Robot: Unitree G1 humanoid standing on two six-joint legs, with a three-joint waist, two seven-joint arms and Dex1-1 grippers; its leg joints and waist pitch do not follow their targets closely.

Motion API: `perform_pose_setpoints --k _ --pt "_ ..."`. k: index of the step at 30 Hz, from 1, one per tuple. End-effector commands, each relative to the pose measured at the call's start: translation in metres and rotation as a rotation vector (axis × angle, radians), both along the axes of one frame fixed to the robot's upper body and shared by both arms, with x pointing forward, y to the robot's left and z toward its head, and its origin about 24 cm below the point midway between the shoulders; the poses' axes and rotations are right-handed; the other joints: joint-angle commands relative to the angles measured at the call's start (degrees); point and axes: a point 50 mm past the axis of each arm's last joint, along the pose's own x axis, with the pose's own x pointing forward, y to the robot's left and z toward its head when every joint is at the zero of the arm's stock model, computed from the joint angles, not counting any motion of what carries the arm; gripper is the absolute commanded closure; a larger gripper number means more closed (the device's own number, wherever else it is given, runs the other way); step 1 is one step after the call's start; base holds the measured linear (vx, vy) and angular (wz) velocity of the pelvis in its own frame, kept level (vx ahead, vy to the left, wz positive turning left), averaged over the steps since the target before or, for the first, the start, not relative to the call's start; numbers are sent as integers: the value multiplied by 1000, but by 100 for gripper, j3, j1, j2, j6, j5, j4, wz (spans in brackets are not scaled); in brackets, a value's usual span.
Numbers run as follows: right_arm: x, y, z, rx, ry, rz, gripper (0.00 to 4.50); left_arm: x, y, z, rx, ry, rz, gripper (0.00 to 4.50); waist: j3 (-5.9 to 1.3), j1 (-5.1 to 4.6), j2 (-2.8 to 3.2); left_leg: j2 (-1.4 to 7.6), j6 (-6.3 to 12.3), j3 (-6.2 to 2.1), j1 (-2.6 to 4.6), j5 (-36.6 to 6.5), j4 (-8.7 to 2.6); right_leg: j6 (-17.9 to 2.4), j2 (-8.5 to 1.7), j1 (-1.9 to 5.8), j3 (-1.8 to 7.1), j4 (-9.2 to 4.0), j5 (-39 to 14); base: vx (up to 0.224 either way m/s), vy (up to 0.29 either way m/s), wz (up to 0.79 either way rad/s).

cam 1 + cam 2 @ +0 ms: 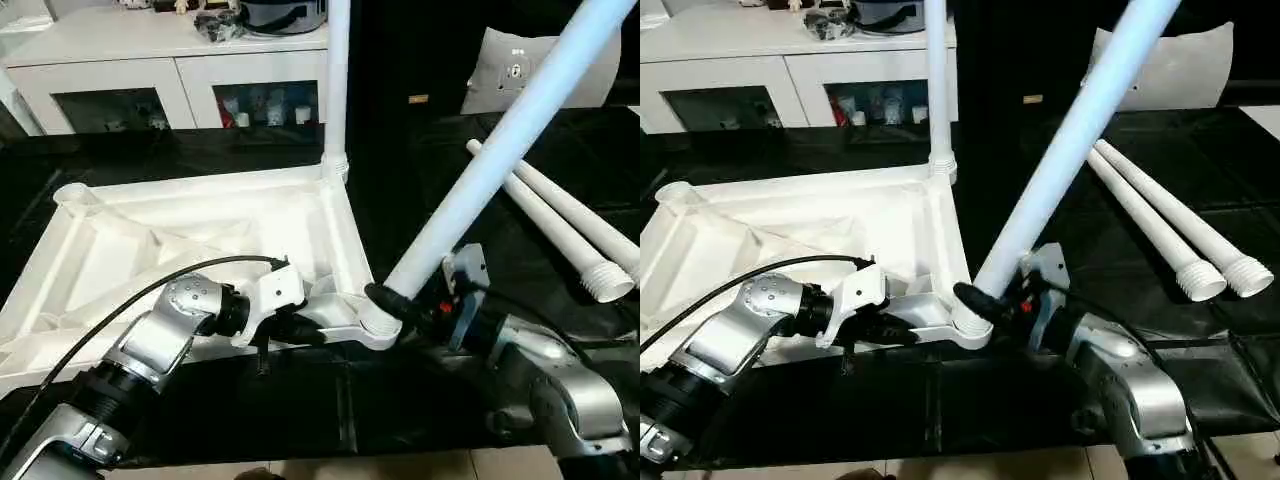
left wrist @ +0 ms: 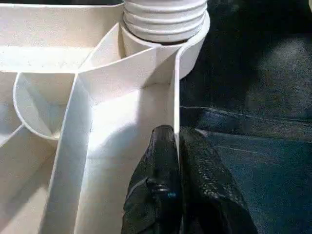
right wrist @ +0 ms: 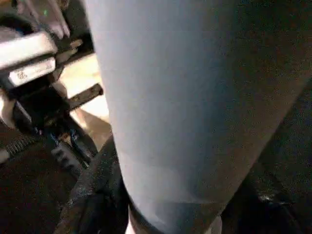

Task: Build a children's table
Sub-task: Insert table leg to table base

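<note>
Table top (image 1: 200, 240) lying upside down on the black-covered worktop (image 1: 300, 410), ribbed underside up, raised rim all round. One leg (image 1: 337, 80) already standing upright in the far right corner socket (image 1: 335, 165). Second leg (image 1: 500, 150) seated at its threaded end in the near right corner socket (image 1: 375, 325), leaning steeply away to the right and up out of frame, not upright. Right end effector (image 1: 390, 300) closed around this leg just above the socket, black fingers (image 3: 97, 195) wrapped on the leg's lower end in the right wrist view. Left end effector (image 1: 300, 330) clamped narrow on the near rim of the table top, just beside the same socket; in the left wrist view both fingers (image 2: 161, 185) pinching the thin rim wall, one on each side, with the threaded leg end sitting in the socket beyond. Two spare legs (image 1: 1170, 230) lying side by side on the worktop to the right, touching or nearly so, threaded ends toward the near edge, well apart from the table top. White cabinet (image 1: 170, 70) with glass doors against the far side, clutter on its top. Grey-white cushion (image 1: 510, 65) at far right, behind the leaning leg. Black cable (image 1: 130, 295) arching over the left forearm.
</note>
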Motion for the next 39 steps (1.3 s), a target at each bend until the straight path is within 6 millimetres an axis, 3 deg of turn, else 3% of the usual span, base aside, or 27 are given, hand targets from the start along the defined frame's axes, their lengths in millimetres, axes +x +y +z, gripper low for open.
perform_pose_setpoints --k 1,8,9,11,12,13,14,15,16,18,19,23,25,27,29,34,36,37,39 --pt "-14 -5 -28 -154 90 42 258 6 4 6 15 -30 2 450 -274 16 -9 239 -2 -69 108 -1282 -401 -1230 -383 187 175 -479 -379 0 0 0" --pt "-14 5 -31 -201 95 153 259 6 6 6 44 -36 -25 450 -262 -9 -31 238 58 -75 99 -1361 -418 -1241 -385 190 179 -495 -513 0 0 0" --pt "-13 8 -32 -205 112 187 259 7 6 6 47 -40 -36 450 -238 -24 -71 236 72 -70 100 -1381 -423 -1246 -379 181 179 -504 -564 0 0 0" --pt "-14 9 -33 -209 122 211 259 7 5 7 48 -42 -44 450 -240 -19 -40 242 85 -71 102 -1360 -420 -1250 -393 181 190 -500 -597 0 0 0" --pt "-15 12 -34 -210 142 253 259 10 5 9 50 -52 -51 450 -175 -34 -78 238 101 -69 88 -1412 -438 -1239 -384 153 190 -521 -671 0 0 0" --pt "-17 14 -35 -207 154 276 259 12 4 11 51 -62 -53 450 -135 -38 -73 235 106 -69 90 -1477 -451 -1226 -375 134 193 -530 -750 0 0 0" --pt "-18 15 -35 -204 165 296 259 14 4 12 52 -70 -54 450 -149 -42 -61 241 85 -72 117 -1564 -453 -1215 -387 139 198 -533 -902 0 0 0" --pt "-21 17 -36 -197 178 315 259 17 3 14 52 -79 -55 450 -87 -46 -64 245 71 -74 111 -1656 -473 -1184 -386 107 207 -563 -1032 0 0 0" --pt "-22 17 -37 -193 188 329 259 19 3 15 53 -90 -54 450 -101 -42 -63 249 52 -76 123 -1694 -475 -1173 -386 114 211 -562 -1062 0 0 0" --pt "-29 20 -39 -188 217 366 259 30 1 20 54 -122 -39 450 1 -30 -74 253 14 -70 161 -1948 -513 -1099 -376 56 234 -615 -1325 0 0 0" --pt "-32 22 -40 -190 227 381 259 35 0 23 54 -135 -31 450 -7 -22 -76 258 -5 -74 179 -1995 -517 -1096 -389 60 237 -614 -1401 0 0 0" --pt "-42 26 -43 -173 250 407 259 48 0 34 56 -179 -6 450 153 -16 -102 264 -137 -105 211 -2491 -608 -916 -435 14 267 -706 -2284 0 0 0" --pt "-43 28 -44 -167 253 413 259 54 2 39 61 -194 0 450 123 -5 -111 281 -107 -112 212 -2261 -641 -911 -440 55 269 -706 -2006 0 0 0" --pt "-41 31 -43 -160 245 407 259 59 5 43 75 -206 4 450 149 -6 -117 276 -22 -73 184 -1936 -641 -1022 -420 53 268 -686 -1386 0 0 0" --pt "-36 35 -41 -145 227 385 259 61 10 45 84 -207 8 450 175 -8 -122 279 -2 -79 150 -1874 -655 -1069 -440 84 254 -680 -1344 0 0 0" --pt "-27 37 -39 -140 195 327 259 58 16 43 86 -191 11 450 230 -24 -137 302 -38 -82 165 -2026 -697 -1079 -461 55 264 -714 -1760 0 0 0" --pt "-18 37 -38 -142 154 248 259 53 22 41 81 -173 32 450 261 -28 -132 315 -109 -93 186 -2230 -717 -1043 -491 5 289 -743 -2260 0 0 0" --pt "-12 36 -37 -138 136 196 259 50 24 40 77 -167 49 450 272 -32 -135 324 -143 -103 178 -2266 -735 -1028 -500 6 290 -740 -2356 0 0 0" --pt "-5 34 -36 -130 111 113 259 42 27 39 60 -153 86 450 280 -109 -126 320 -218 -141 95 -2204 -785 -943 -507 38 268 -716 -2443 0 0 0"
